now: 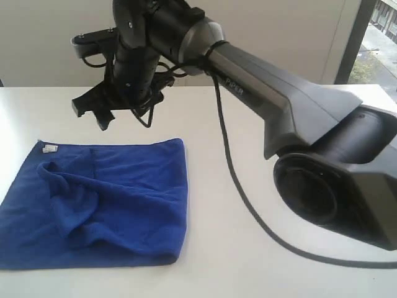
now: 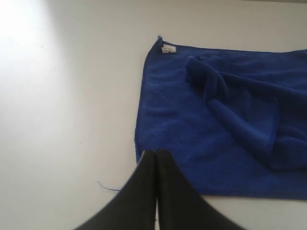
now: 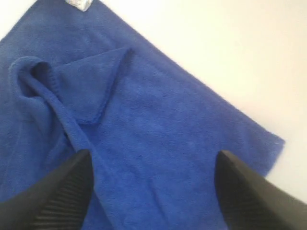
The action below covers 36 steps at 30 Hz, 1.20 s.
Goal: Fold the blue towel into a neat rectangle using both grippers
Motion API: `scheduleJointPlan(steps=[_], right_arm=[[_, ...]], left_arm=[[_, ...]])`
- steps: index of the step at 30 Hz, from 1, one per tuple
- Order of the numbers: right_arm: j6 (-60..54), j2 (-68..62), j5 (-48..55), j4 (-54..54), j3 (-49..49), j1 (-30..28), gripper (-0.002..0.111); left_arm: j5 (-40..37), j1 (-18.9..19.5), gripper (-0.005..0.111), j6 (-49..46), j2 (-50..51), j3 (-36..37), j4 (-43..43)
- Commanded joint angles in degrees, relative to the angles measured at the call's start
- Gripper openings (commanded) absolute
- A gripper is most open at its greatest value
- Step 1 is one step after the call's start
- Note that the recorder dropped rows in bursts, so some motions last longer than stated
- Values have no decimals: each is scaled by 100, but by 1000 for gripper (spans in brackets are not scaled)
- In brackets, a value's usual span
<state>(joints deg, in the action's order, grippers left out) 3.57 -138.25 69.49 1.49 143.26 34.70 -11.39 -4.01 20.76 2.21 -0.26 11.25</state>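
Observation:
The blue towel lies on the white table at the left, with a rumpled fold running across its top layer and a white tag at its far left corner. My right gripper hangs in the air just beyond the towel's far edge. Its fingers stand open and empty over the blue towel in the right wrist view, gripper. My left gripper is shut on nothing, over the edge of the towel below the tag. It is out of the exterior view.
The right arm's bulky black body stretches from the right foreground across the table, and its black cable trails down over the surface. A loose blue thread lies on the table beside the towel. A pale wall stands behind.

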Motion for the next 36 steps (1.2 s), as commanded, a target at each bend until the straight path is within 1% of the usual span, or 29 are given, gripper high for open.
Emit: scheduleJointPlan(steps=[1,6,8,12,15,17,21,24,27,32,36], right_arm=[[-80,219,47,-149,-310,-228,63],[-66,596,47,-478,-1335,-411,63],[-40,878,2,-478,-1923,-499,63],[89,1569,-811,-478,-3215,-629,63],[118,2020,-1348,-230,-4167,-783,63],[118,2247,-1873,160,-4804,-842,63],[106,2386,-3111,1002,-5726,-876,63],[-73,2337,-3702,1585,-6070,-876,63],[-357,2218,-3867,2039,-6168,-876,63],[-357,2039,-3957,2069,-6168,-876,62],[-437,1841,-4024,2136,-6168,-780,56]], left_arm=[[30,-14,0,0,14,26,-10],[30,-14,0,0,14,26,-10],[30,-14,0,0,14,26,-10],[30,-14,0,0,14,26,-10],[30,-14,0,0,14,26,-10],[30,-14,0,0,14,26,-10],[30,-14,0,0,14,26,-10],[30,-14,0,0,14,26,-10],[30,-14,0,0,14,26,-10],[30,-14,0,0,14,26,-10],[30,-14,0,0,14,26,-10]])
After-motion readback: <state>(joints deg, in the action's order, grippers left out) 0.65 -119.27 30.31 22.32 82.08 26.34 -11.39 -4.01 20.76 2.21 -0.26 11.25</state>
